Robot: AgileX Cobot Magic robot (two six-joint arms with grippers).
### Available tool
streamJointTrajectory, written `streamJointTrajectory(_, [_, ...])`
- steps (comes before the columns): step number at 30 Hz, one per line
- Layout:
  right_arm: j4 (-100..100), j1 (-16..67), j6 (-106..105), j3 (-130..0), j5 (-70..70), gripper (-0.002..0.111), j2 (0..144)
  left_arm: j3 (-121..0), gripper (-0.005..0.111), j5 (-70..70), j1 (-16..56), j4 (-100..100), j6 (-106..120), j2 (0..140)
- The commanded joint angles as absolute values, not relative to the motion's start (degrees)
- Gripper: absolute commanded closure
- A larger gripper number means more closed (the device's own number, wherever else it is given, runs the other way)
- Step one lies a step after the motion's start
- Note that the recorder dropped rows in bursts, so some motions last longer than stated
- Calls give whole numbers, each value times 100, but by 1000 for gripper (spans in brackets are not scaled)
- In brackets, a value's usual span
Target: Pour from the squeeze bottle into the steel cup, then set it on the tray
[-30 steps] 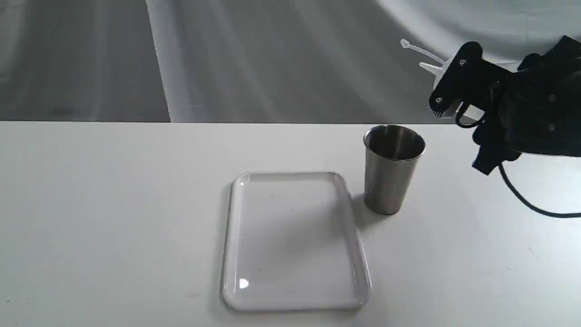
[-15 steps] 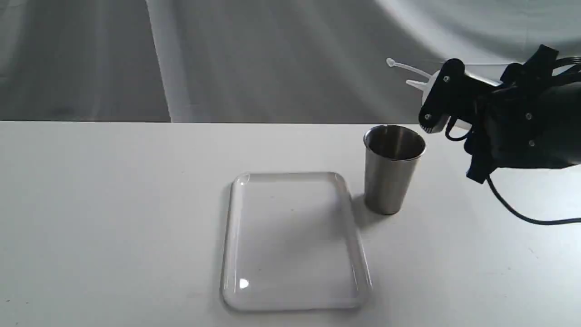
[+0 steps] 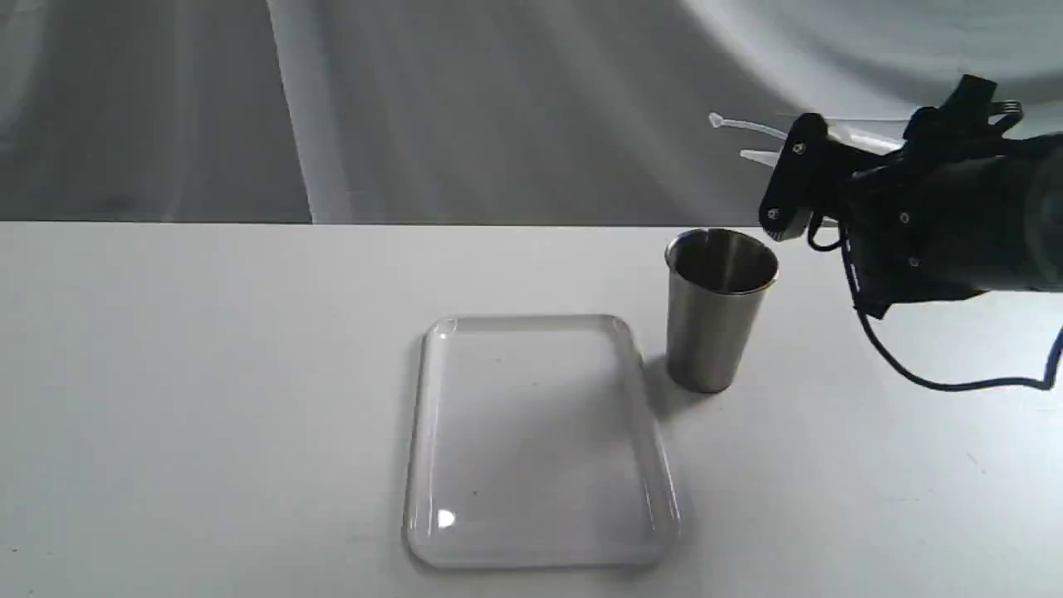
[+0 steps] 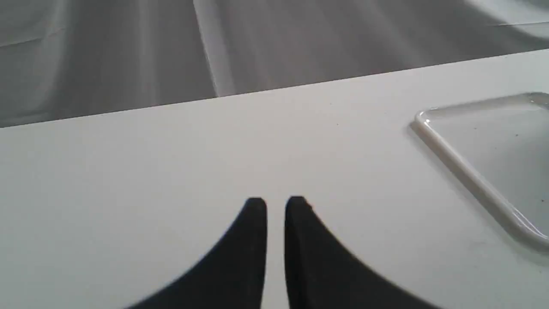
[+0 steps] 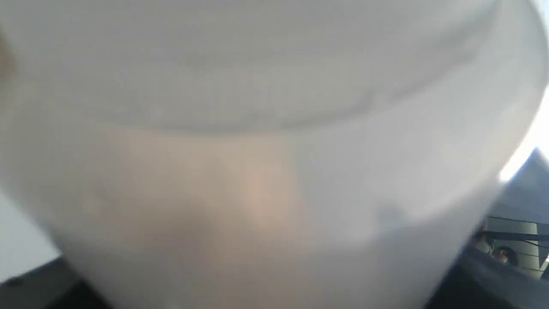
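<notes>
My right gripper (image 3: 791,189) is shut on the squeeze bottle (image 3: 857,137) and holds it in the air, up and to the right of the steel cup (image 3: 719,309). The bottle lies nearly level. Its thin nozzle (image 3: 757,155) and cap strap point left, above the cup's rim. In the right wrist view the whitish bottle (image 5: 257,171) fills the picture with an amber tint inside. The cup stands upright just right of the white tray (image 3: 538,440). My left gripper (image 4: 276,205) hovers well above bare table, shut with nothing between its fingers; the tray's rim (image 4: 467,176) lies off to one side.
The white table's far edge (image 3: 332,223) meets a grey draped backdrop. A dark cable (image 3: 955,384) hangs from the right arm above the table on the right. The left arm does not show in the exterior view.
The right gripper has shifted left toward the cup and turned, tipping the bottle from slanted upward to nearly level. The cup, tray and left gripper have stayed put.
</notes>
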State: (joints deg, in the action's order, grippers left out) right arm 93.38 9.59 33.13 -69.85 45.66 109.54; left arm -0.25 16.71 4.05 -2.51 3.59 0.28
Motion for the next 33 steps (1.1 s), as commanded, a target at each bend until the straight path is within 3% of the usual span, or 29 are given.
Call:
streamJointTrajectory(1, [9646,914,3297,-7114,4768,59,10950,0,98,1634,423,-254,349,0])
streamJointTrajectory(33, [9995,1028,2092,-7114,5032,59,10950,0,98,1634,423,-254,349,0])
